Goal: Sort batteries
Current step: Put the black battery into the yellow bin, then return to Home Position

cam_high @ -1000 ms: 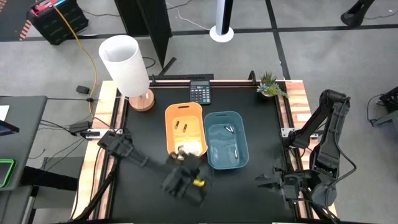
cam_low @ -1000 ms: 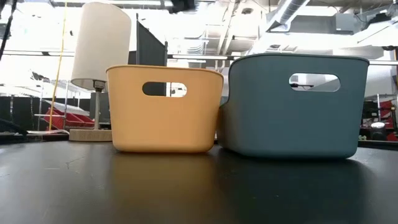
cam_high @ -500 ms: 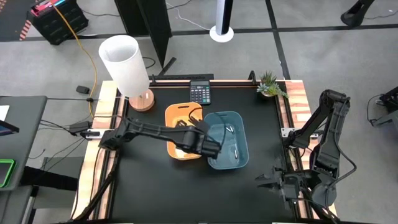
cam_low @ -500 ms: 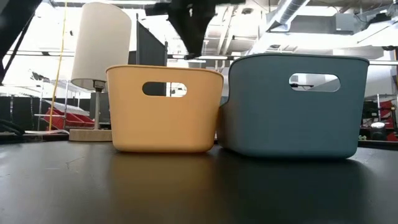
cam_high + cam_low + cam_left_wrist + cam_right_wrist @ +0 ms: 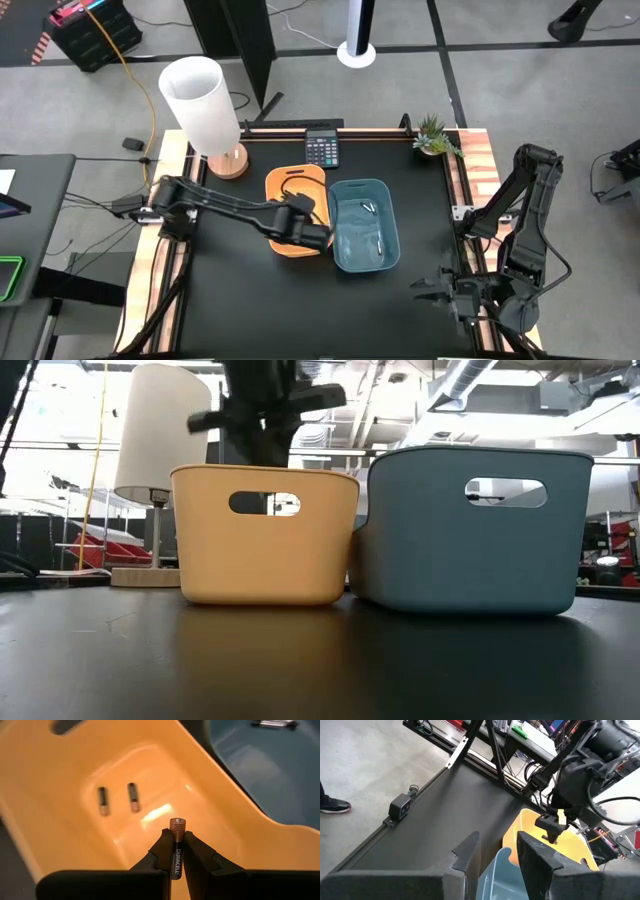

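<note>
While the right arm waits at the table's front right corner, the left gripper hangs over the orange bin, near the bin's front end. Its fingers are clamped on a dark battery with a coppery end cap, held so that the cap points up, away from the bin floor. White lettering runs along the battery's dark body.

Two more dark batteries lie on the orange bin's floor, side by side and roughly parallel, a little apart from each other and well back from the held one. From above they show as two small dark marks in the bin's rear half.

Just right of the orange bin stands the blue bin, the two touching or nearly so along their long sides. Silvery batteries lie in it, one pair near its rear end and another piece closer to the front.

Seen level across the table, the left arm comes down behind the orange bin's rim.

The right gripper rests low, its fingers standing apart with nothing between them.

A calculator sits at the table's rear edge, a lamp at the rear left corner and a small plant at the rear right.
</note>
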Tool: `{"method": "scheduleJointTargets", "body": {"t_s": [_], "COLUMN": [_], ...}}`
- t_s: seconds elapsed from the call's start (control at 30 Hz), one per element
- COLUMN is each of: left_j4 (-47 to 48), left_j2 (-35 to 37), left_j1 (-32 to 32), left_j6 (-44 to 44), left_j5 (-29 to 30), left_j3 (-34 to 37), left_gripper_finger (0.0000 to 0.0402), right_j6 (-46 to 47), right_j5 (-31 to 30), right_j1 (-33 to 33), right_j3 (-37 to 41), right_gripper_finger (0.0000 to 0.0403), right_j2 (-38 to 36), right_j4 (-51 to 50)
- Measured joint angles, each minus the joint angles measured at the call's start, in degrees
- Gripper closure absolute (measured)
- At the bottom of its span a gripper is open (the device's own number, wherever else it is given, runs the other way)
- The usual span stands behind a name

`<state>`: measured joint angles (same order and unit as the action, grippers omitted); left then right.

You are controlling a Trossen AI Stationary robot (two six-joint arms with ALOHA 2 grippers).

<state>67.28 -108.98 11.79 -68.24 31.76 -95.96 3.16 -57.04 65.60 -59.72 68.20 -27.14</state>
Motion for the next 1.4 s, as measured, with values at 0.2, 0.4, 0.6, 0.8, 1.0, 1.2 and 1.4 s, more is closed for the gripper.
{"method": "scheduleJointTargets", "body": {"t_s": [0.2,0.4,0.6,0.8,1.0,1.2,1.4], "left_j4": [-18.2,-25.1,-29.1,-30.8,-35.6,-38.6,-46.1], "left_j2": [10.3,16.1,17.3,17.6,23.9,32.9,39.9], "left_j1": [-0.6,-3.3,-6.0,-6.9,-2.3,6.8,14.5], "left_j6": [3.7,5.2,12.3,18.3,27.8,38.5,42.4], "left_j5": [-0.9,-3.4,-4.5,-5.3,3.0,11.1,16.9], "left_j3": [18.4,28.2,29.6,29.6,29.6,29.6,37.1], "left_gripper_finger": [0.0382,0.0380,0.0330,0.0247,0.0222,0.0256,0.0351], "right_j6": [0.0,0.1,2.4,3.5,3.7,2.1,3.5], "right_j5": [0.0,0.0,0.0,0.0,0.0,0.0,-2.5], "right_j1": [-0.6,-2.6,-5.7,-8.3,-9.1,-9.1,-8.7], "right_j3": [0.0,0.0,0.0,0.0,0.0,0.0,2.9], "right_gripper_finger": [0.0262,0.0262,0.0262,0.0262,0.0262,0.0274,0.0339], "right_j2": [0.0,0.0,0.0,0.1,0.1,0.0,-0.8], "right_j4": [-0.6,-0.9,-0.7,-0.7,-0.7,-0.6,2.5]}}
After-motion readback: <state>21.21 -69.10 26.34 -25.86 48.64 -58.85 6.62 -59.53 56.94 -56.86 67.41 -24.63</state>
